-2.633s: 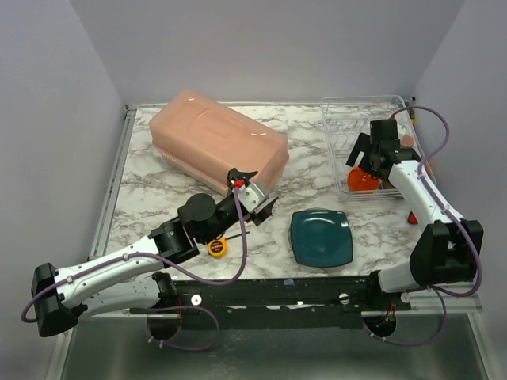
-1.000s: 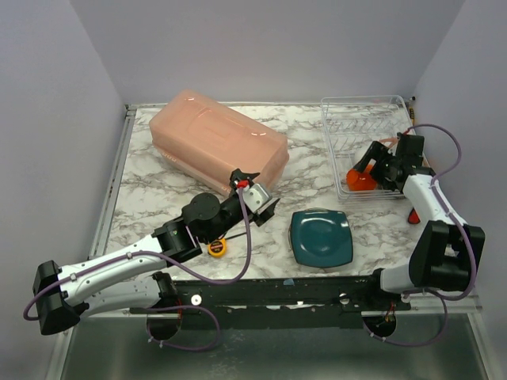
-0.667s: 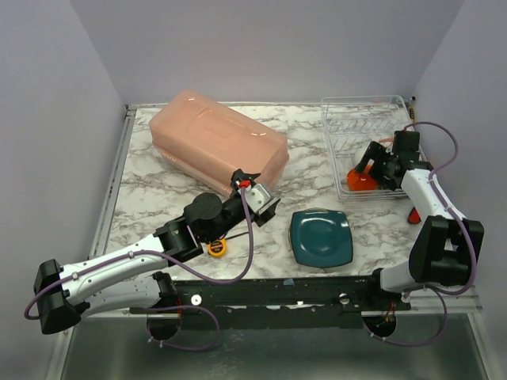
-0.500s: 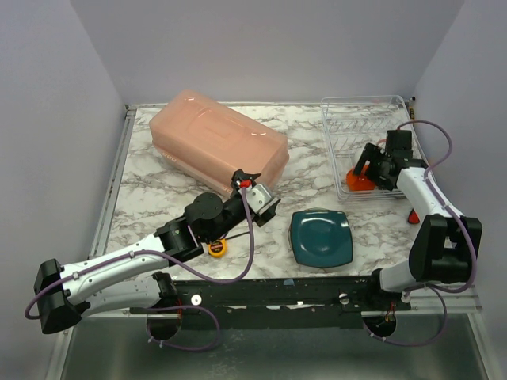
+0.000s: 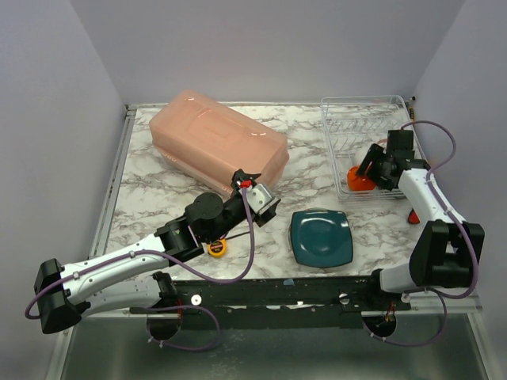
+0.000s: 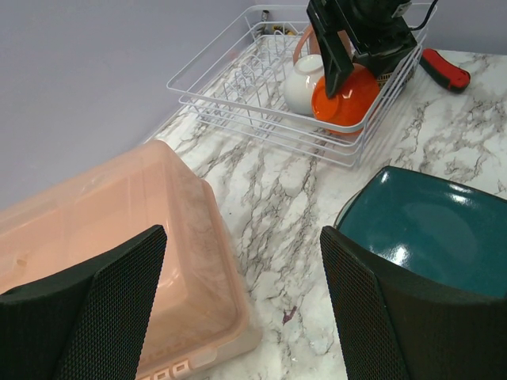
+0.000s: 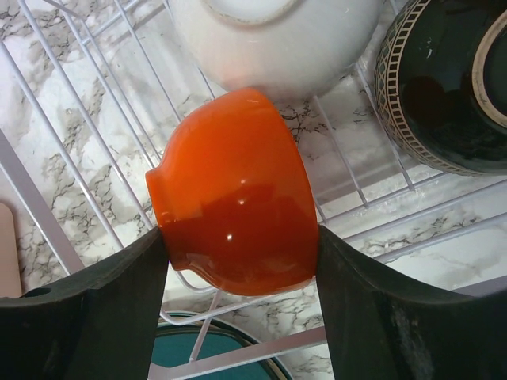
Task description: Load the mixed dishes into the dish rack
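Since approx a sec ago the right gripper (image 7: 238,237) has sunk a little and drawn its jaws in; the left arm hasn't budged. Small glossy orange bowl (image 7: 234,194) lies on its side at the near end of the white wire dish rack (image 5: 360,99), w/ both right pads pressed on its flanks, i.e. clamped on it, prob. re-seating it. Just beside it in the rack: a white bowl (image 7: 273,39) and a dark bowl w/ patterned rim (image 7: 444,87). So 3 bowls are in. Still to load: the teal square plate (image 5: 321,237), flat on the marble table (image 5: 158,198), apart from the rack. Mug and round plate: can't make out. The left gripper (image 6: 242,237) hangs w/ jaws wide apart, empty, btwn that plate and the big pink plastic tub (image 5: 218,150).
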